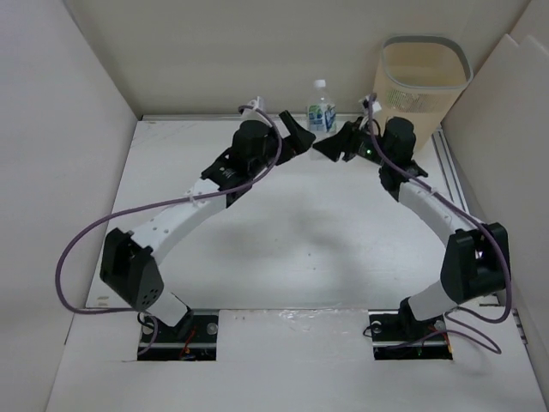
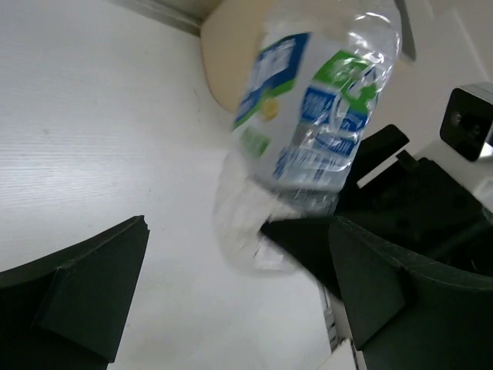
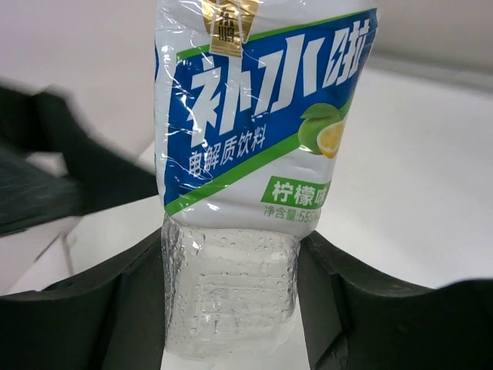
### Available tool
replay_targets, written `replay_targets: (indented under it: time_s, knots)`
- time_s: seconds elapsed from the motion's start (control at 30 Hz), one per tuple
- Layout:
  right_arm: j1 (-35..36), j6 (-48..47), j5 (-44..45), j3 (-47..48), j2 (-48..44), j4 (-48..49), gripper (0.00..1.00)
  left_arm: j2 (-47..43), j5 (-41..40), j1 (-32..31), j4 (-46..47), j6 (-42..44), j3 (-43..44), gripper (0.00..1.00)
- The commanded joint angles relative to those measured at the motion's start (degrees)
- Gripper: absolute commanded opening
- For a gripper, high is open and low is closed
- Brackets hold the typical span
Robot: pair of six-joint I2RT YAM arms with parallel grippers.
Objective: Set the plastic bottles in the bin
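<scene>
My right gripper (image 3: 231,258) pinches the bottle (image 3: 254,139) by its clear lower body, left gripper (image 2: 239,231) spread; next, lift into the bin (image 1: 422,107).

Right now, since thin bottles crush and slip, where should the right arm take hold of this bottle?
Grip the bottle on its clear dimpled lower body, below the label, coming in level from the near-right side: it stands upright, and the right fingers flank that part.
</scene>
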Motion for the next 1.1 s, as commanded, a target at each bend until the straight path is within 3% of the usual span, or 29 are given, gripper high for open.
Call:
replay_targets:
  time_s: [0.0, 0.17, 0.43, 0.53, 0.6, 0.63, 0.73, 0.87, 1.07]
  knots:
    - [-7.02, 0.27, 1.57, 10.85, 1.56, 0.58, 0.00, -10.04, -13.48, 1.28, -4.92, -2.93, -1.55, 1.00]
    - [-14.49, 3.17, 3.76, 25.11, 9.82, -4.80, 0.00, -17.35, -22.37, 1.81, -9.41, -2.94, -4.18, 1.00]
    - [-24.42, 8.98, 17.09, 42.69, 20.02, -11.12, 0.00, -25.70, -19.84, 1.81, -11.52, 0.13, -8.93, 1.00]
    - [-24.96, 8.01, 26.75, 45.95, 20.02, -14.82, 0.12, -27.38, -18.60, 1.81, -11.52, 0.67, -11.57, 1.00]
    - [-24.96, 7.40, 29.07, 48.76, 20.72, -17.71, 0.75, -28.17, -17.99, 1.81, -11.52, 1.89, -12.88, 1.00]
    - [-24.96, 7.39, 30.47, 49.99, 21.51, -19.12, 1.00, -28.78, -17.99, 1.81, -11.52, 1.90, -12.89, 1.00]
    - [-24.35, 6.08, 37.32, 56.66, 24.23, -26.84, 1.00, -28.79, -17.99, 1.81, -11.52, 3.57, -12.89, 1.00]
    - [-24.34, 5.46, 40.24, 66.33, 28.10, -35.20, 1.00, -27.64, -16.67, 1.81, -12.66, 6.11, -12.28, 1.00]
    - [-23.29, 3.62, 43.49, 70.57, 25.23, -41.53, 1.00, -25.53, -18.52, 1.81, -18.28, 6.82, -7.72, 1.00]
